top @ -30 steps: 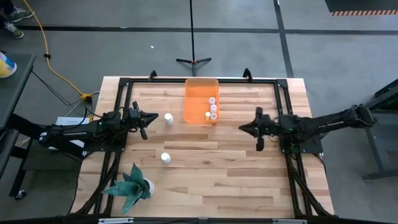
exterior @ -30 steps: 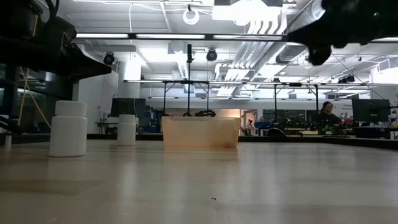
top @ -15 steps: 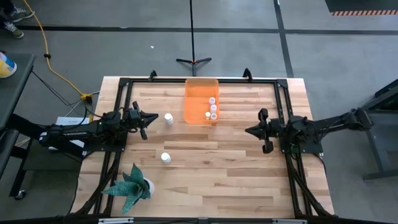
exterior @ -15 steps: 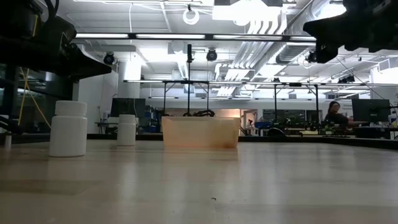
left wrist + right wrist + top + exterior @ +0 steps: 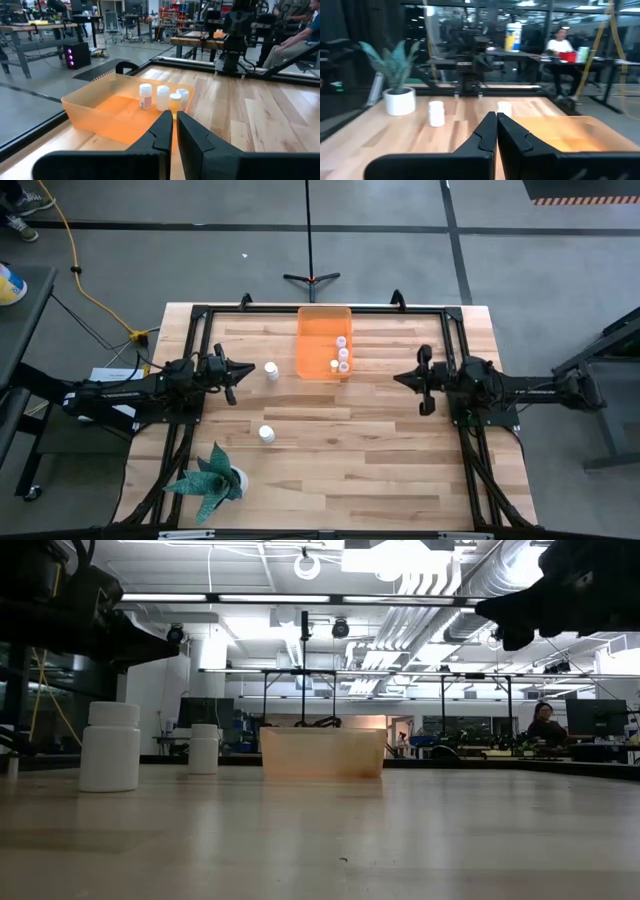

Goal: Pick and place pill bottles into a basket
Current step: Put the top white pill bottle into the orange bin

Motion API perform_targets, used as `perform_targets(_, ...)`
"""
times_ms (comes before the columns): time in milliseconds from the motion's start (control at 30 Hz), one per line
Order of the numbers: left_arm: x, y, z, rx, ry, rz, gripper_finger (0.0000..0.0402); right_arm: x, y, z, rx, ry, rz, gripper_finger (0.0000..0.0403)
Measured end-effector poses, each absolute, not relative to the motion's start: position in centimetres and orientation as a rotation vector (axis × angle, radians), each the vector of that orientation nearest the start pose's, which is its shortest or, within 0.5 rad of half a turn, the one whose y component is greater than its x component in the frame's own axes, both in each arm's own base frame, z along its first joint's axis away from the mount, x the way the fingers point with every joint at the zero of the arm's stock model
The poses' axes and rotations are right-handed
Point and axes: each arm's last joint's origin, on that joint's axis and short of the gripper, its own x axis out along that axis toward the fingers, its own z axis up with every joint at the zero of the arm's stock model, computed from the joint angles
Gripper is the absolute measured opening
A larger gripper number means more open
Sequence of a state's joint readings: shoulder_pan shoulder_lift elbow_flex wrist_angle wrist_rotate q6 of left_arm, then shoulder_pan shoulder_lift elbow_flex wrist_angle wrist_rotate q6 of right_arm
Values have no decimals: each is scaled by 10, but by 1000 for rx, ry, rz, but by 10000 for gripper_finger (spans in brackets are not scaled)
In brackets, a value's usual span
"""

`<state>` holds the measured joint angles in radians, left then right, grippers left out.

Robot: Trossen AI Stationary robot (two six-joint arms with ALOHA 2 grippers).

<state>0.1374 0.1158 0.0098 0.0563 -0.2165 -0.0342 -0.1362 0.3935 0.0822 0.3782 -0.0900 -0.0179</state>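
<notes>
Looking straight down, we see the wooden bench [image 5: 340, 450] filling the middle of the frame, with the orange basket [image 5: 318, 350] at its upper centre holding four pill bottles [image 5: 342, 354] clustered along its right wall. Two more white bottles stand on the bare wood, one [image 5: 270, 370] just left of the basket and another [image 5: 266, 434] lower down at centre left, while a green spiky plant [image 5: 213, 477] sits at the lower left. The left pincer [image 5: 234, 375] lies at the left, pointing toward the nearer bottle, and the right pincer [image 5: 424, 380] is at the right of the frame, well apart from the basket.
</notes>
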Motion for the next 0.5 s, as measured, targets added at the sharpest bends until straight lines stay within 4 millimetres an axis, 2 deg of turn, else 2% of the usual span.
perform_targets(400, 102, 20, 164, -30, 34, 339, 63, 124, -18, 187, -10, -2, -108, 4)
perform_targets(500, 102, 19, 164, -29, 33, 313, 83, 124, -18, 185, -49, 20, -132, 1)
